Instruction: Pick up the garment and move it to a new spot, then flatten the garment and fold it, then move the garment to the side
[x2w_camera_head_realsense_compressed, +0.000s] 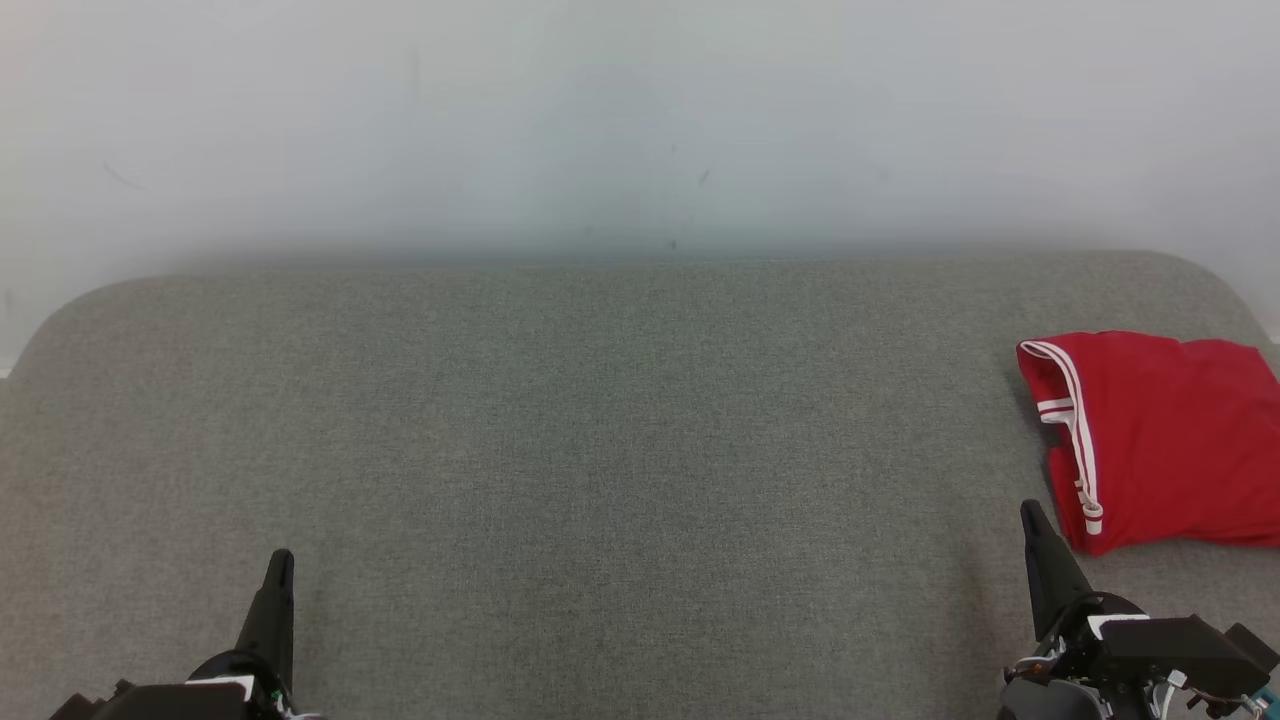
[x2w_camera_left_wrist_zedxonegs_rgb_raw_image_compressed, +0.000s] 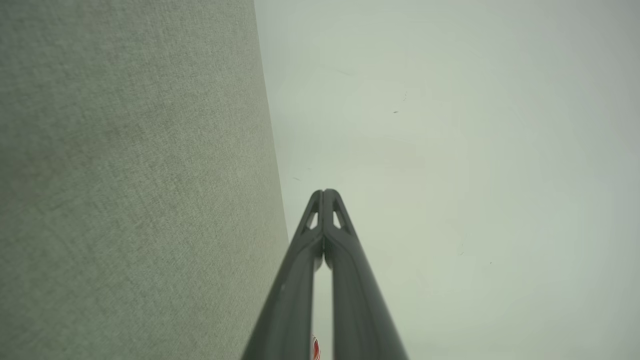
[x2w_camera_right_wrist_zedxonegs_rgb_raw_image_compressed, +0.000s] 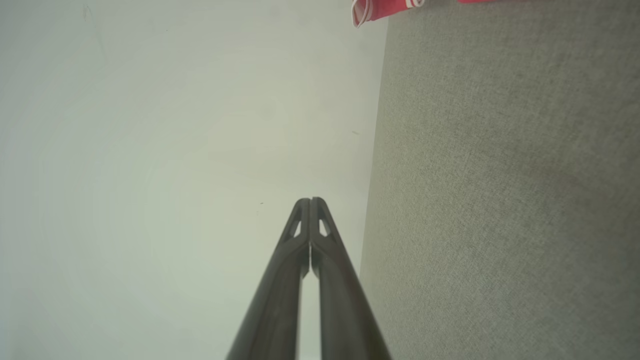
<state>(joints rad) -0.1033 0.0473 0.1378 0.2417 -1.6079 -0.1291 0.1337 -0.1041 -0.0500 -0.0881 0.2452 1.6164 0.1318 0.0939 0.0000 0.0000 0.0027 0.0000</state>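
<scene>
Left gripper (x2w_camera_head_realsense_compressed: 283, 560) sits low at the near left with its two dark fingers pressed together and nothing between them. The right gripper (x2w_camera_head_realsense_compressed: 1030, 512) at the near right is clenched the same way, also empty. Both wrist views confirm it: the left gripper's tips (x2w_camera_left_wrist_zedxonegs_rgb_raw_image_compressed: 324, 192) and the right gripper's tips (x2w_camera_right_wrist_zedxonegs_rgb_raw_image_compressed: 310, 200) meet with no gap.

The red garment (x2w_camera_head_realsense_compressed: 1170, 440), folded and edged with white striped trim, lies on the grey fabric surface (x2w_camera_head_realsense_compressed: 600, 450) at its right side, near the rounded far-right corner. Its right part runs past the picture's edge. Its near-left corner is close to the right gripper's tip but not touching it. In the right wrist view a strip of the garment (x2w_camera_right_wrist_zedxonegs_rgb_raw_image_compressed: 385, 6) shows at the top.

Between the two grippers, and from them up to the far edge, the grey surface lies bare. That far edge curves down at both corners, with a pale wall (x2w_camera_head_realsense_compressed: 600, 120) behind it.
</scene>
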